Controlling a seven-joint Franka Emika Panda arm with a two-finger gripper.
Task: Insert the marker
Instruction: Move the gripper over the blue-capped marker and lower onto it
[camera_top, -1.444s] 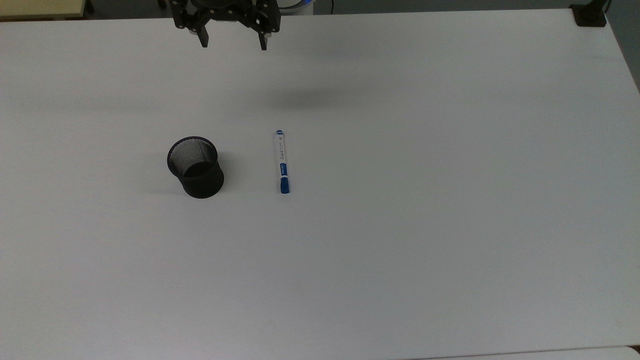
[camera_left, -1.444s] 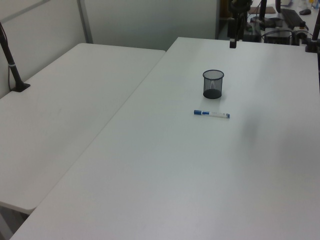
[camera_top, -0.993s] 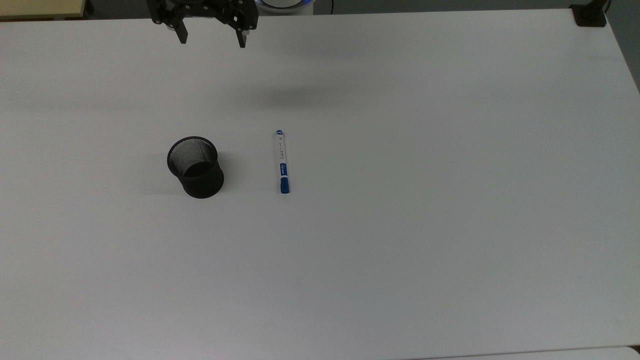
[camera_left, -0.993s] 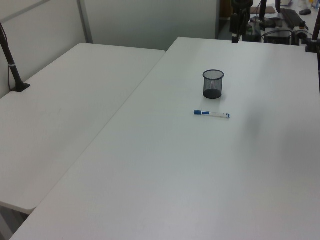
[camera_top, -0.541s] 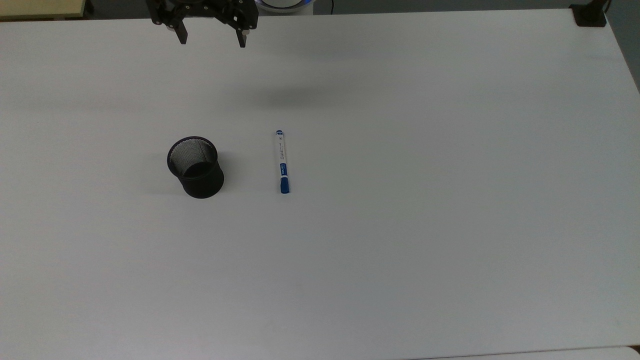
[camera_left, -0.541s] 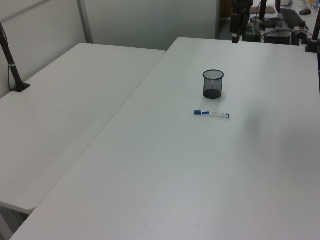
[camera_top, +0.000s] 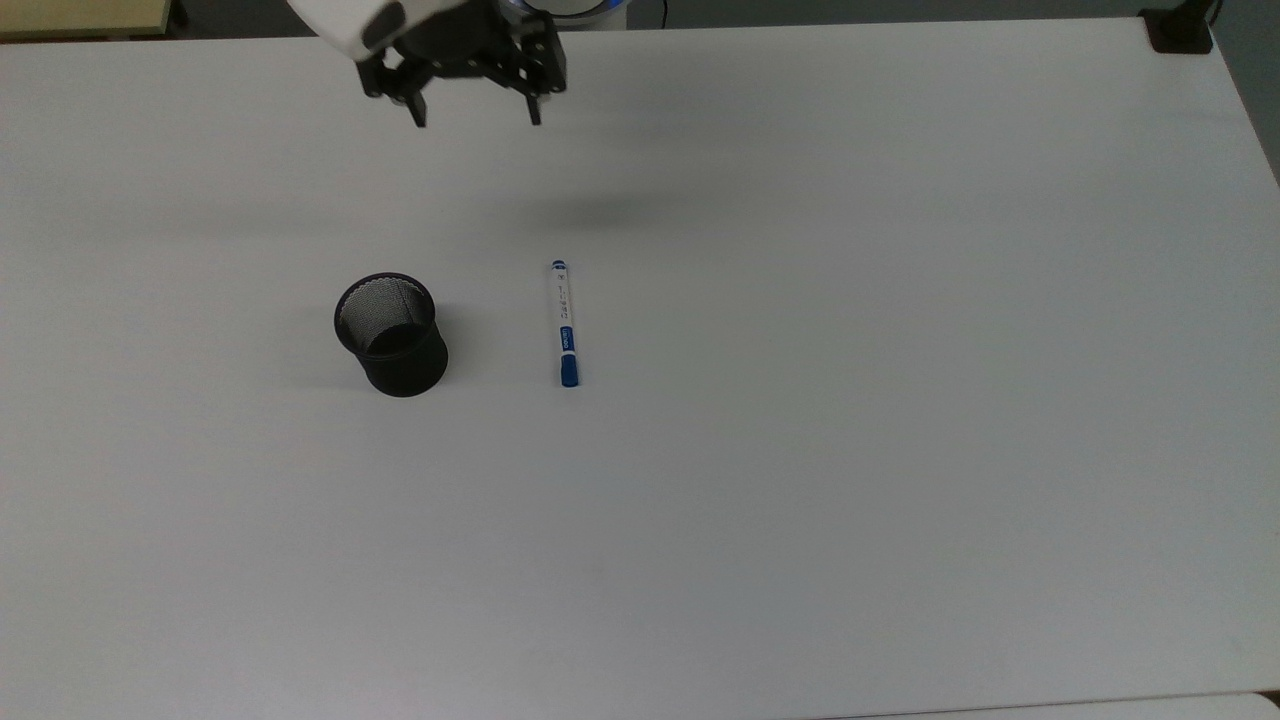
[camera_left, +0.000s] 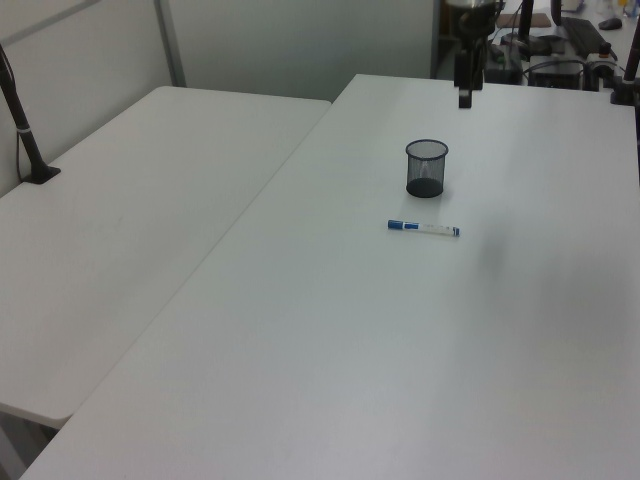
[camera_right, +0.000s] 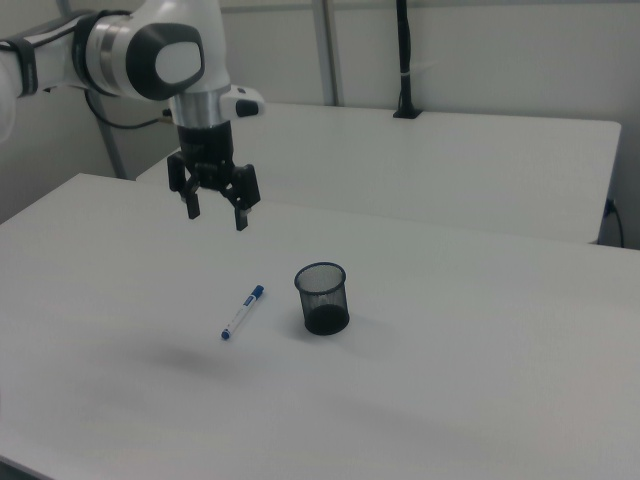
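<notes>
- Two fingers of the gripper (camera_top: 474, 116) hang spread wide and empty, up off the table (camera_top: 900, 450).
- Marker (camera_top: 565, 324) lies flat, toward the top view's bottom-right of it, long axis running up-down.
- Mesh cup (camera_top: 390, 333) stands near the marker, on the top view's left.

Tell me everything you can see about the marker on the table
The marker is a slim pen with a white barrel, a blue cap at one end, a small blue tip at the other and a blue label near the cap. It lies flat on the white table, running top to bottom in the top view, cap at the lower end. It sits to the top view's right of the black mesh cup, apart from it. Nothing touches it; the open gripper hangs well away.
</notes>
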